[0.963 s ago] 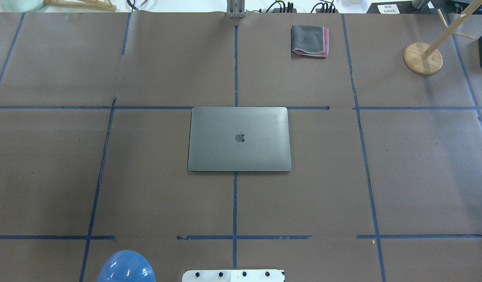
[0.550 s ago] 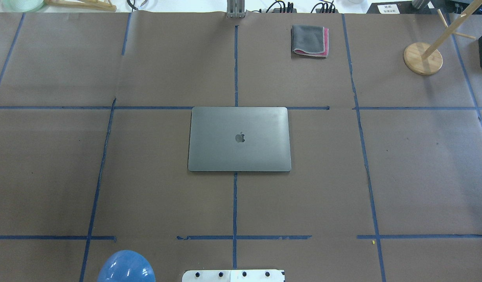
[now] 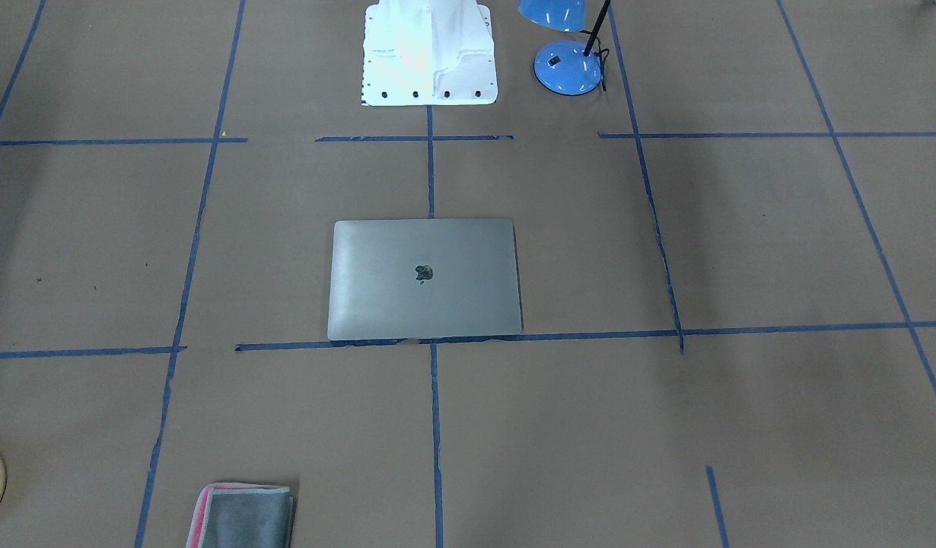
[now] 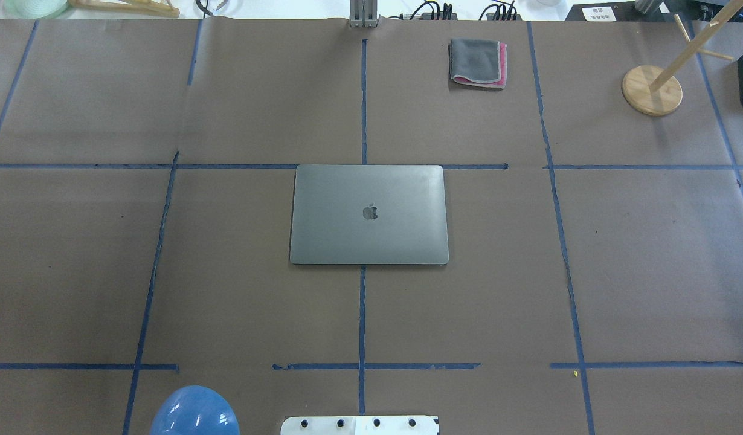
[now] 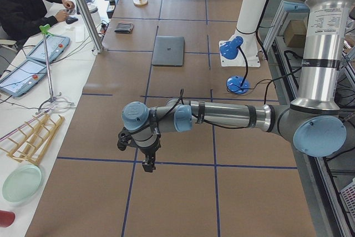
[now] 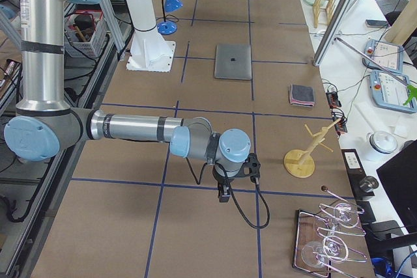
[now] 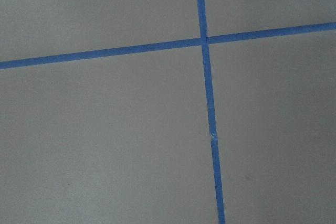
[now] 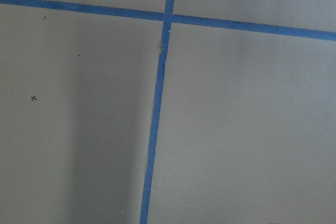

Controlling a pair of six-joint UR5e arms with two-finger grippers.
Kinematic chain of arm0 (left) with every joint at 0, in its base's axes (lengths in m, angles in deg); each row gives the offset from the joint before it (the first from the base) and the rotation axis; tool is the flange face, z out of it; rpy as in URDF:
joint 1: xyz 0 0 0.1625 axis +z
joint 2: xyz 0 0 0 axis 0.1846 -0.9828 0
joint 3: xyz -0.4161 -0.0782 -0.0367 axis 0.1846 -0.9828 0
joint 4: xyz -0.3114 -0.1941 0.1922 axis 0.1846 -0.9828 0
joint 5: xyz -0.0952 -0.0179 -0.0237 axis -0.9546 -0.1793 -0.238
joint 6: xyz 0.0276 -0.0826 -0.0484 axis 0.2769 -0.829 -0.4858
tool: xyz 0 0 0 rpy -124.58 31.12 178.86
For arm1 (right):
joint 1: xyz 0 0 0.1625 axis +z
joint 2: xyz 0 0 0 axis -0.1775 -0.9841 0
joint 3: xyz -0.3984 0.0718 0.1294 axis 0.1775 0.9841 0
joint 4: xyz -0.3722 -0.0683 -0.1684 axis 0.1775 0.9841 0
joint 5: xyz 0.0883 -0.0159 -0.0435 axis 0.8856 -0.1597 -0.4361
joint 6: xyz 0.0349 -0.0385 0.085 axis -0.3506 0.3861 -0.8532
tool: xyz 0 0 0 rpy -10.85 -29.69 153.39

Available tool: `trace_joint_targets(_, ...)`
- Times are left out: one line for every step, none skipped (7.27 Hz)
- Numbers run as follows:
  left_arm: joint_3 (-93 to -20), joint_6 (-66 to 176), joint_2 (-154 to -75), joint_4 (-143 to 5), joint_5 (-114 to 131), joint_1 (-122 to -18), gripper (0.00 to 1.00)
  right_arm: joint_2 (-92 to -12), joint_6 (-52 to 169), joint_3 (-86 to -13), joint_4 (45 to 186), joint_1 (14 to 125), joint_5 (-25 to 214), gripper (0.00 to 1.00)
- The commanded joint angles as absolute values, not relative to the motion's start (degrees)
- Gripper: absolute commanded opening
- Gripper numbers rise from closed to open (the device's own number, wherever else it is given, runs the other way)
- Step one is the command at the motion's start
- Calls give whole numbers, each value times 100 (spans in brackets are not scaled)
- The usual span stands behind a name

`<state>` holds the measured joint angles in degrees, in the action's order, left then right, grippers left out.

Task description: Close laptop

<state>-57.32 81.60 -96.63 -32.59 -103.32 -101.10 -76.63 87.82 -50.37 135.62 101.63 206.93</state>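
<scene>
**Item: laptop, lid down, both grippers well away**

- Laptop (image 4: 369, 214): lying flat on the brown-papered table (image 4: 226, 302), lid fully down, logo facing up. It is sitting between the two grippers along the table's length, well apart from each, with nothing touching it.
- Left gripper (image 5: 148, 164): hanging fingers-down above bare paper, near a crossing of blue tape lines (image 7: 204, 40). It is showing in a side view only, so whether the fingers are apart or together cannot be told.
- Right gripper (image 6: 223, 194): pointing down over another tape crossing at the opposite end, holding nothing visible. Finger spacing cannot be told here either.
- Folded grey-and-pink cloth (image 4: 477, 63): lying beyond the laptop on the right gripper's side.
- Wooden stand (image 6: 299, 163): standing near the right gripper.
- Blue lamp (image 5: 232, 54): standing beside the robot's base.
</scene>
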Motion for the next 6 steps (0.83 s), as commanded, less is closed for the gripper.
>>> trace_joint_targets(-5728,8160,-9662,-3257,-10332,-10108,100,-7640,8374,-5097,13540,10172,20726,100)
trace_joint_targets(-5728,8160,-9662,-3266,-10332,-10108,100,-7614,8363,-5089,13540,10285,20726,100)
trace_joint_targets(-5728,8160,-9671,-3266,-10332,-10108,100,-7605,8363,-5089,13540,10373,20726,100)
trace_joint_targets(-5728,8160,-9680,-3266,-10332,-10108,100,-7588,8372,-5089,13531,10452,20726,100)
trace_joint_targets(-5737,8160,-9680,-3257,-10332,-10108,100,-7579,8372,-5097,13531,10462,20718,100)
trace_joint_targets(-5737,8160,-9680,-3266,-10332,-10108,100,-7579,8372,-5089,13531,10462,20718,100)
